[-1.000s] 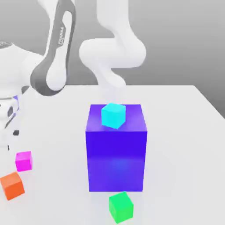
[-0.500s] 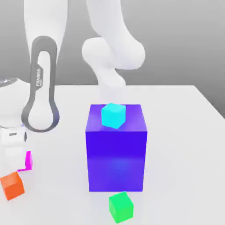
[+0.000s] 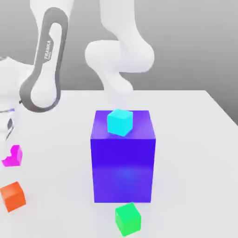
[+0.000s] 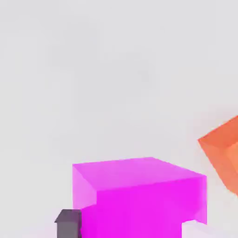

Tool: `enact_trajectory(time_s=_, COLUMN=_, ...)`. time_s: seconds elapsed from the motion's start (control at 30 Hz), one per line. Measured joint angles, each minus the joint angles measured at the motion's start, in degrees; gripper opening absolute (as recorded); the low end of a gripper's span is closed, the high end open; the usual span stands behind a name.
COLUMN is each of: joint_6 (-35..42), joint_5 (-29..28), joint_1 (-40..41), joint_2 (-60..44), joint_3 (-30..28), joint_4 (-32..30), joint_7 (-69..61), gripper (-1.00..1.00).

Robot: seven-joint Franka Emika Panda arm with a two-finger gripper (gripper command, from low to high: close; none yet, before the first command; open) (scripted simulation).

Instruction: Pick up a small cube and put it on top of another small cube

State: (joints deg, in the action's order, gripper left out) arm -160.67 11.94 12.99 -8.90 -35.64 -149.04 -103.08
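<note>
Exterior view: white table (image 3: 195,139) under a grey backdrop; white Franka arm (image 3: 121,51) rising behind the blocks, one grey-trimmed link (image 3: 44,69) slanting down toward the exterior view's left; large blue block (image 3: 123,155) standing at the middle of the table; cyan cube (image 3: 120,122) resting on the block's top face, turned slightly askew; green cube (image 3: 128,218) on the table just in front of the block; orange cube (image 3: 13,195) on the table at the exterior view's left; small magenta cube (image 3: 12,156) above the orange one, near the left edge, raised clear of the table and tilted, partly hidden by the white hand (image 3: 5,128). Hand view: small magenta cube close under the camera, top face and two sides showing; gripper (image 4: 125,225) closed narrow upon it, jaws pressed against its sides; one dark fingertip (image 4: 69,223) visible against the cube's flank; orange cube at the edge, near but apart; bare white table beyond.
</note>
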Motion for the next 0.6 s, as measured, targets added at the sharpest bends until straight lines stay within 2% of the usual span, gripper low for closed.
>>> enact_trajectory(time_s=0.6, joint_6=6.1, joint_5=7.8, joint_1=-10.6, joint_2=-5.8, joint_3=-3.8, joint_4=6.0, joint_7=44.9, gripper=-1.00)
